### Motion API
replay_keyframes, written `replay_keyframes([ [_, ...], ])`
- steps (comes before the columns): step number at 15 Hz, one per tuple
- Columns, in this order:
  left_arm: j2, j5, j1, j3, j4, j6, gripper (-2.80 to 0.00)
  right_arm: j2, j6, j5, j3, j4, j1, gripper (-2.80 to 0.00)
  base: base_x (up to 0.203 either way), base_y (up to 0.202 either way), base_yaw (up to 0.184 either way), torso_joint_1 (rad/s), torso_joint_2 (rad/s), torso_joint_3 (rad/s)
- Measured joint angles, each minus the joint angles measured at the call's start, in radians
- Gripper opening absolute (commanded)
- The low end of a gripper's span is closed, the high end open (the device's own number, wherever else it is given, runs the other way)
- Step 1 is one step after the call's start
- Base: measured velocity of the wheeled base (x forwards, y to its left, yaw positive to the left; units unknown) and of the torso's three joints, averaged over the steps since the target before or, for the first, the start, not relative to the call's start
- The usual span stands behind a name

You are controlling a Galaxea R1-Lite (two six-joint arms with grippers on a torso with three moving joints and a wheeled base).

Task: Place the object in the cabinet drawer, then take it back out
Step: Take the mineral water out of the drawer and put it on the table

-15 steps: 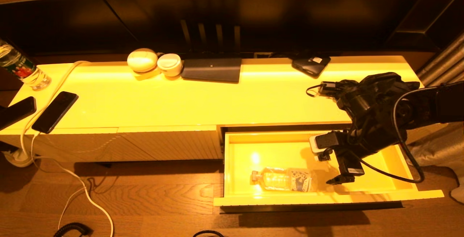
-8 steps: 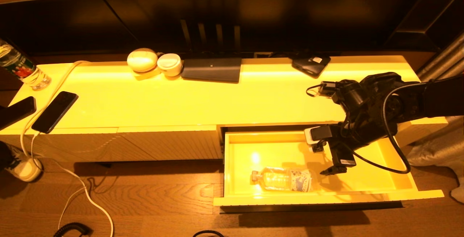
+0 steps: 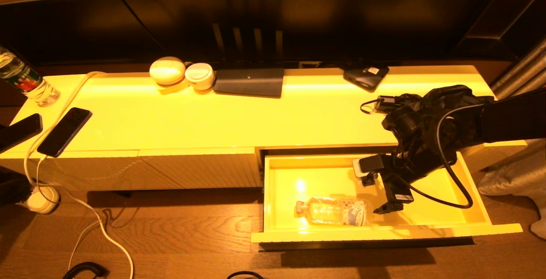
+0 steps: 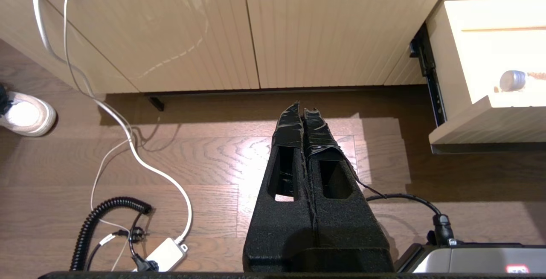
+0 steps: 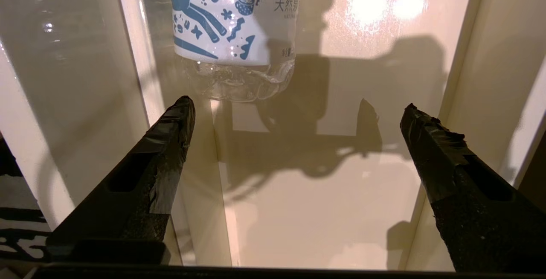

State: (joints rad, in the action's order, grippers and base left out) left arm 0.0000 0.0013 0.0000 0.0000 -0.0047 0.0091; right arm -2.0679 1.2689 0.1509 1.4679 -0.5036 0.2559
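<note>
The cabinet drawer [image 3: 384, 233] stands pulled out, cream-yellow and glossy inside. The object, a clear water bottle [image 3: 337, 210] with a blue-and-white label, lies on its side near the drawer's front wall, cap pointing left. My right gripper [image 3: 381, 204] hangs inside the drawer just right of the bottle's base, open and holding nothing. From the right wrist, the bottle's base [image 5: 232, 36] lies just beyond the open gripper [image 5: 298, 104], towards one fingertip [image 5: 181, 112]. My left gripper [image 4: 302, 107] is parked shut over the wooden floor, left of the drawer [image 4: 469, 129].
On the cabinet top sit two phones [image 3: 64, 132], a second water bottle [image 3: 25, 80], two white round cases [image 3: 167, 71], a dark flat box [image 3: 249, 82] and a black device [image 3: 366, 76]. White cables [image 3: 85, 210] trail on the floor near a shoe [image 4: 25, 114].
My right gripper has moved left across the drawer, towards the bottle's base, staying open. The bottle has not moved. The shoe at the left shifted.
</note>
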Motion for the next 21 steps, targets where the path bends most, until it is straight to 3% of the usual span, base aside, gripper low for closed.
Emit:
replay_keyframes([
  [21,0.000,0.000,0.000,0.000,0.000,0.000,-2.80,-0.089,-0.098,0.002,0.124,-0.001,0.040,0.00,0.000,0.000,0.000,0.000,0.00,0.000],
])
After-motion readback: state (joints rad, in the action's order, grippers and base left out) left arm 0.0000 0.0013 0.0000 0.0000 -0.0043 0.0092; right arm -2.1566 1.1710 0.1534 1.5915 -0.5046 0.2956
